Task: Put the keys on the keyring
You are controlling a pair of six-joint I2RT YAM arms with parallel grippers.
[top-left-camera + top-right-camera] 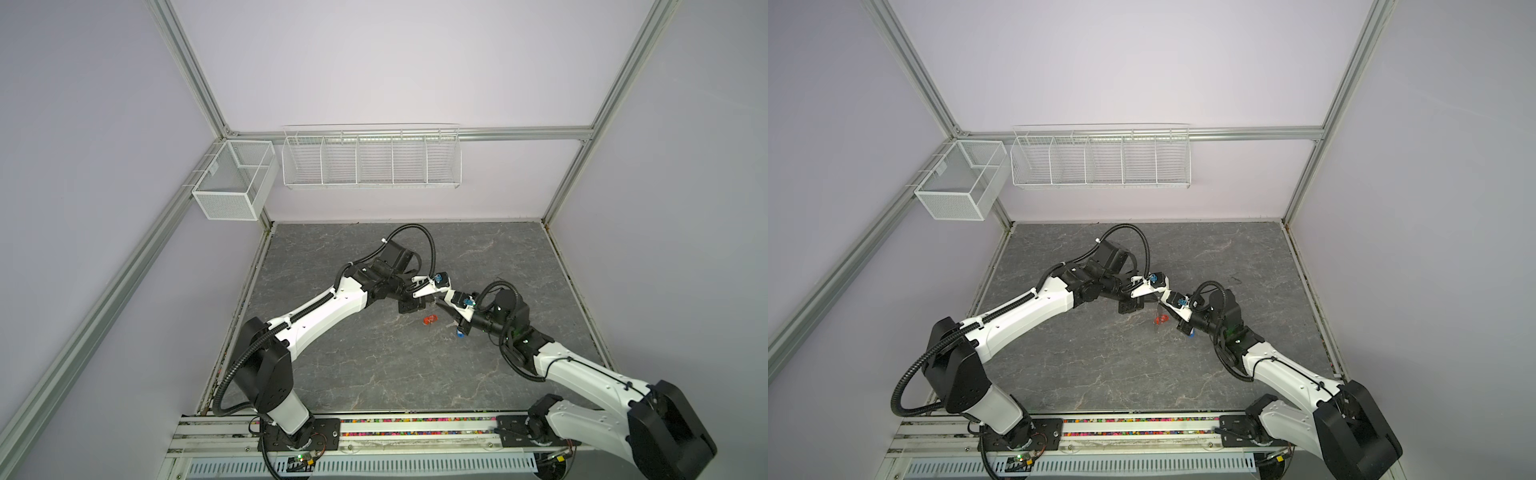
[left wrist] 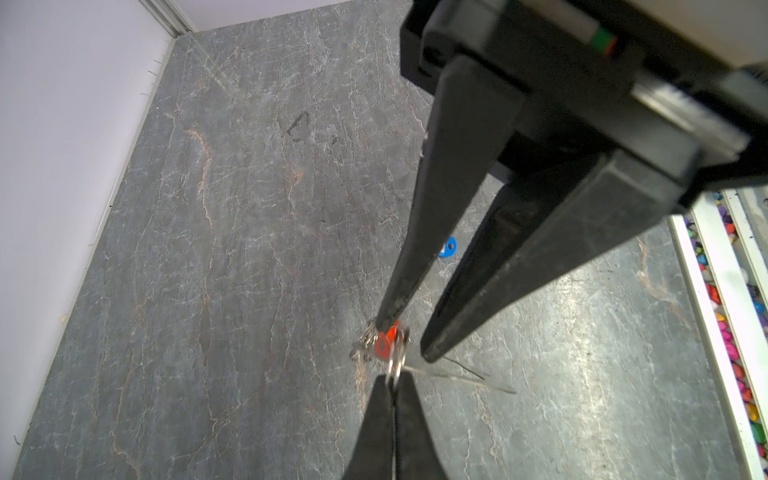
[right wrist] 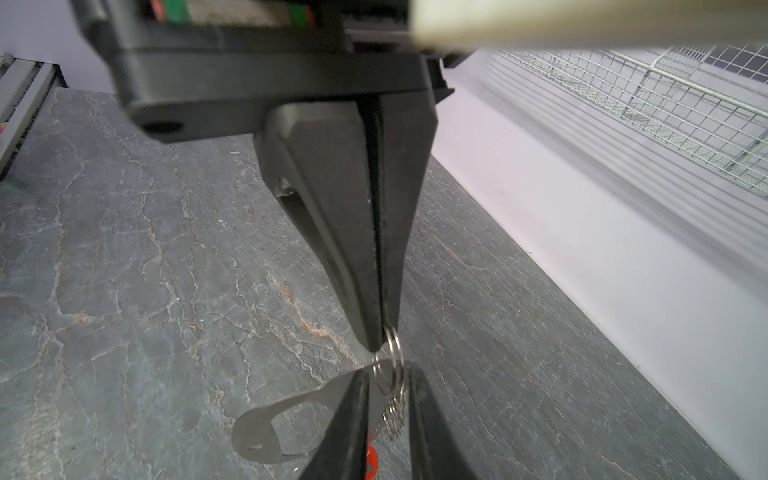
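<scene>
Left gripper (image 2: 392, 378) clamps one ring (image 2: 395, 365) of the light, stiff, slippery keyring (image 3: 249, 428), likely its surest handle; right gripper (image 3: 386, 372) straddles it, jaws apart.

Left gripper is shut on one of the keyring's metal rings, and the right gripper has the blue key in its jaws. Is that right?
Not quite. The left gripper is shut on a metal ring of the keyring, but the blue key is not in the right gripper. It lies on the table, apart from both grippers, as the left wrist view shows.
</scene>
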